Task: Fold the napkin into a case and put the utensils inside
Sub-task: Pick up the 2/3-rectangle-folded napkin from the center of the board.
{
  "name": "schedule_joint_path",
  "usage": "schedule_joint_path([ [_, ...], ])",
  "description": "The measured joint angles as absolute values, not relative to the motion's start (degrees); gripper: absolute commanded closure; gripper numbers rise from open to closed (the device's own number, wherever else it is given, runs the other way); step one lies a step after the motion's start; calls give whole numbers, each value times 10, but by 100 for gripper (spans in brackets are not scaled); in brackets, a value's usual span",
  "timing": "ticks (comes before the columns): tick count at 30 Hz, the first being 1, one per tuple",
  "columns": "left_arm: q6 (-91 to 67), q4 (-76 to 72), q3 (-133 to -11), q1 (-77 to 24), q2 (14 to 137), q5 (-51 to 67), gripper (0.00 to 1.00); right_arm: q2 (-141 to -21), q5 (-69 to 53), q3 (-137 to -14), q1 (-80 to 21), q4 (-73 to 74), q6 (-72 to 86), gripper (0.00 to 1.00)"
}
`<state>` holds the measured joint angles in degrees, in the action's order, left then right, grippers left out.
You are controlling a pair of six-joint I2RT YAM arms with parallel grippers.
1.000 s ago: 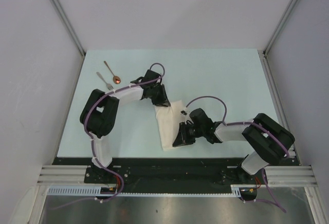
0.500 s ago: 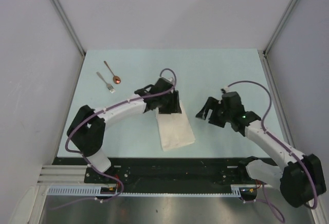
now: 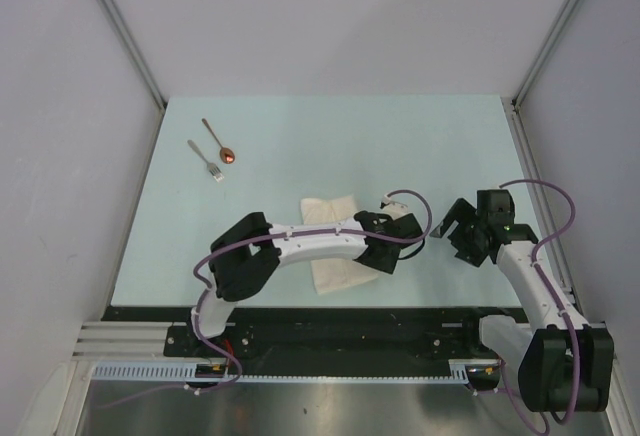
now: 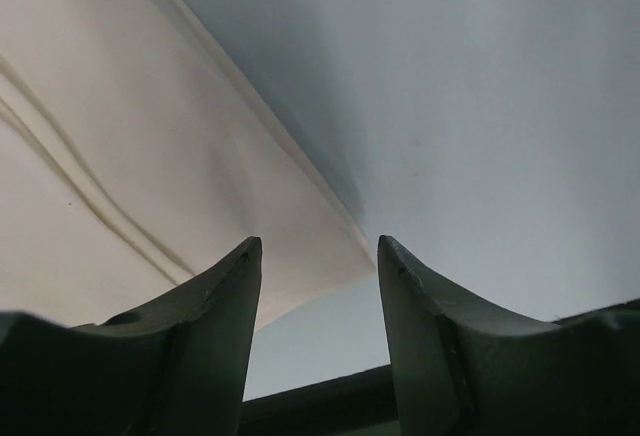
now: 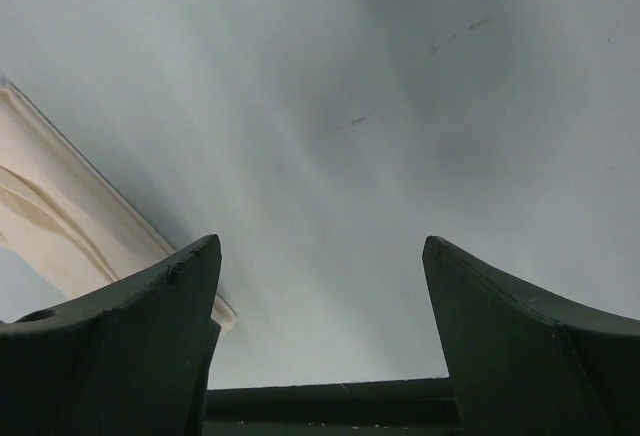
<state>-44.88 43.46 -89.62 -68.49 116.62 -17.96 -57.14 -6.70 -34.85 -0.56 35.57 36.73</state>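
The cream-white napkin point(image 3: 338, 276) lies folded into a long narrow strip on the table's near middle, with my left arm across its middle. My left gripper point(image 3: 397, 245) hovers at the strip's right edge. It is open and empty, and a napkin corner point(image 4: 150, 156) shows just beyond its fingertips. My right gripper point(image 3: 447, 227) stands open and empty over bare table right of the cloth, whose edge point(image 5: 55, 206) shows at the left. The silver fork point(image 3: 207, 160) and the copper-bowled spoon point(image 3: 219, 142) lie side by side at the far left.
The pale green tabletop point(image 3: 420, 146) is walled by grey panels on the left, right and back. A black rail point(image 3: 330, 321) runs along the near edge by the arm bases.
Both grippers have opened and let go of the napkin. The right arm drew back to the right. The left arm swept across the cloth to its right edge.
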Motion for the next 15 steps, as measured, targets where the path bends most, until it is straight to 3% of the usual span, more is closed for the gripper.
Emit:
schedule_joint_path([
  [15, -466, 464, -912, -687, 1205, -170, 40, -583, -69, -342, -39, 333, 355, 13],
])
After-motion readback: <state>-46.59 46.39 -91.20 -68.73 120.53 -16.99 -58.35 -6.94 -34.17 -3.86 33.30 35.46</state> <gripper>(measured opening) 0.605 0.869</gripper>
